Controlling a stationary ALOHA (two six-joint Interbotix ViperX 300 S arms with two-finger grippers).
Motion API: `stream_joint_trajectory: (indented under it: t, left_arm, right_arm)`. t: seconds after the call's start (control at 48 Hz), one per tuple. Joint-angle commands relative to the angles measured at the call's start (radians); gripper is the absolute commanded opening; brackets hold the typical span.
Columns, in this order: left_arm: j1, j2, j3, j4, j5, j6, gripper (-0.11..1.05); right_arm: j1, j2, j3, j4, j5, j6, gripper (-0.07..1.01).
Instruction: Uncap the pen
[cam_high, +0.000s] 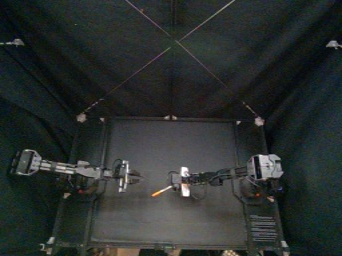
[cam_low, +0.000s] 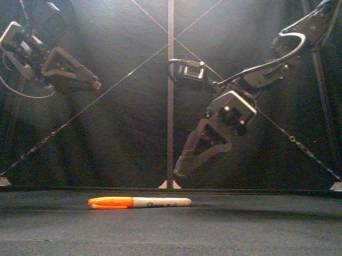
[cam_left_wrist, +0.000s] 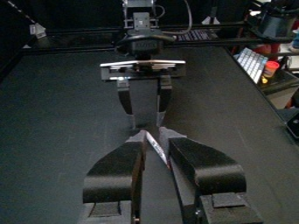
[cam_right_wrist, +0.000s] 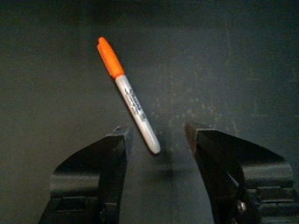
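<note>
A marker pen (cam_low: 140, 202) with a white barrel and an orange cap (cam_low: 110, 202) lies flat on the black table, near the middle (cam_high: 163, 189). My right gripper (cam_high: 181, 182) hangs just above the pen's uncapped end, open; in the right wrist view the barrel's tip (cam_right_wrist: 149, 144) lies between the spread jaws and the cap (cam_right_wrist: 107, 57) points away. My left gripper (cam_high: 128, 176) sits a little to the left of the pen, open and holding nothing. In the left wrist view the pen (cam_left_wrist: 149, 144) shows in the gap between its jaws, with the right gripper (cam_left_wrist: 145, 87) behind it.
The table (cam_high: 147, 140) around the pen is bare black surface. Its far edge runs just behind the pen in the front view. The left arm (cam_low: 34, 60) stays high at the left in that view.
</note>
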Motion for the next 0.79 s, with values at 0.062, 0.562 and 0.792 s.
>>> stream_joint_trajectory:
  t: [0.062, 0.562, 0.792]
  left_arm:
    - [-0.002, 0.002, -0.014, 0.0, -0.009, -0.0031, 0.64]
    - [0.028, 0.209, -0.144, -0.103, 0.029, 0.0245, 0.9]
    - [0.04, 0.302, -0.184, -0.103, 0.067, 0.0276, 0.92]
  right_arm:
    - [0.003, 0.023, -0.048, 0.008, 0.032, 0.002, 0.85]
    - [-0.049, -0.123, -0.009, 0.008, 0.071, 0.008, 0.53]
    - [-0.063, -0.199, 0.018, -0.008, 0.067, 0.008, 0.53]
